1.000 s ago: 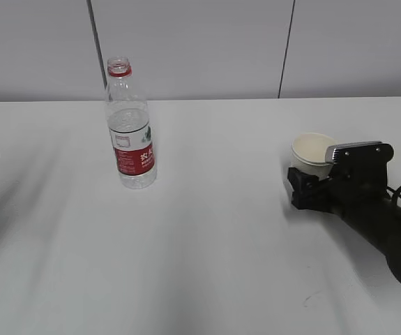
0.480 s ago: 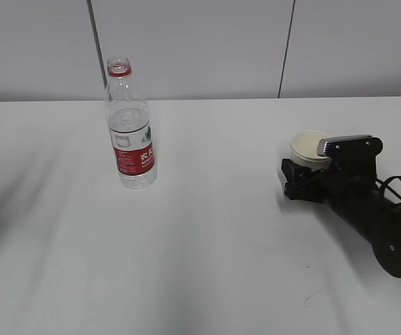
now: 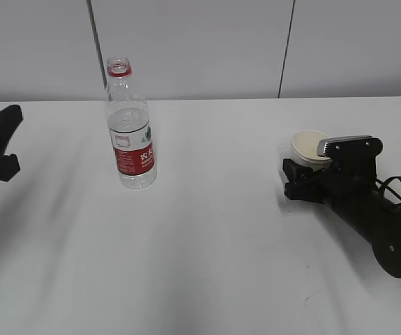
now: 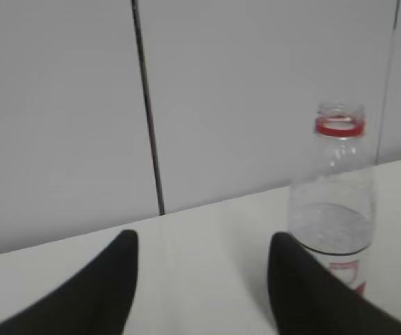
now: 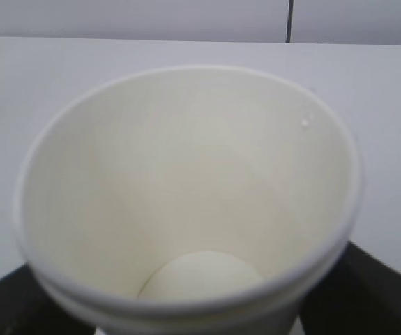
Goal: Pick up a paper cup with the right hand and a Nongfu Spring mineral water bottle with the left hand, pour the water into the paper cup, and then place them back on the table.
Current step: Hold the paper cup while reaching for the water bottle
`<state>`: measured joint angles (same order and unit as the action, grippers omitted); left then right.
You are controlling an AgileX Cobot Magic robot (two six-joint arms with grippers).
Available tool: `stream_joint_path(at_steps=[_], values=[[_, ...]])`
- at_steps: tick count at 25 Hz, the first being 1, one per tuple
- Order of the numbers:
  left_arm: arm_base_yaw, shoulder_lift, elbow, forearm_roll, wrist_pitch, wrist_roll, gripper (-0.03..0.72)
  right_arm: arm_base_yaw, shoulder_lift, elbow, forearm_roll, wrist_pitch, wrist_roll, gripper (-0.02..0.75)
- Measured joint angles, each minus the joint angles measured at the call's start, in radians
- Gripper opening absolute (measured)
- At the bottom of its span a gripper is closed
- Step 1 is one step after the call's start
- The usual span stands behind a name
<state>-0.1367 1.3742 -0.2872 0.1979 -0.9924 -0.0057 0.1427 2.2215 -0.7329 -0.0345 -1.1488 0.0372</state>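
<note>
The Nongfu Spring mineral water bottle (image 3: pixel 131 132) stands upright and uncapped on the white table (image 3: pixel 207 230), left of centre. My left gripper (image 3: pixel 8 142) is open at the far left edge, well apart from the bottle. In the left wrist view its two fingers (image 4: pixel 113 279) frame bare table, and the bottle (image 4: pixel 334 209) stands ahead to the right, beyond the right finger. My right gripper (image 3: pixel 302 176) is closed around the paper cup (image 3: pixel 309 146) at the right. The right wrist view shows the cup (image 5: pixel 186 188) empty, with a finger on each side.
A grey panelled wall (image 3: pixel 207 49) runs behind the table's far edge. A small dark scuff mark (image 3: pixel 310 299) lies on the table near the front right.
My left gripper has come further into view from the left edge, toward the bottle. My right gripper shifted slightly left with the cup a second ago and has since stayed still.
</note>
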Motion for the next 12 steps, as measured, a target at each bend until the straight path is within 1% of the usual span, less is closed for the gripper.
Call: stream_joint_path(at_steps=[3, 5, 8, 12], values=[[-0.033, 0.001, 0.000, 0.005, 0.004, 0.000, 0.479, 0.000, 0.002, 0.000, 0.000, -0.004, 0.000, 0.543], [-0.043, 0.013, 0.000, 0.005, 0.004, 0.000, 0.520, 0.000, 0.006, 0.000, 0.000, -0.007, 0.000, 0.541], [-0.051, 0.071, 0.000, 0.009, -0.021, 0.000, 0.539, -0.002, 0.009, 0.000, -0.017, -0.015, 0.000, 0.541], [-0.051, 0.198, -0.014, 0.023, -0.123, -0.001, 0.545, -0.004, 0.010, -0.001, -0.102, -0.015, 0.000, 0.541]])
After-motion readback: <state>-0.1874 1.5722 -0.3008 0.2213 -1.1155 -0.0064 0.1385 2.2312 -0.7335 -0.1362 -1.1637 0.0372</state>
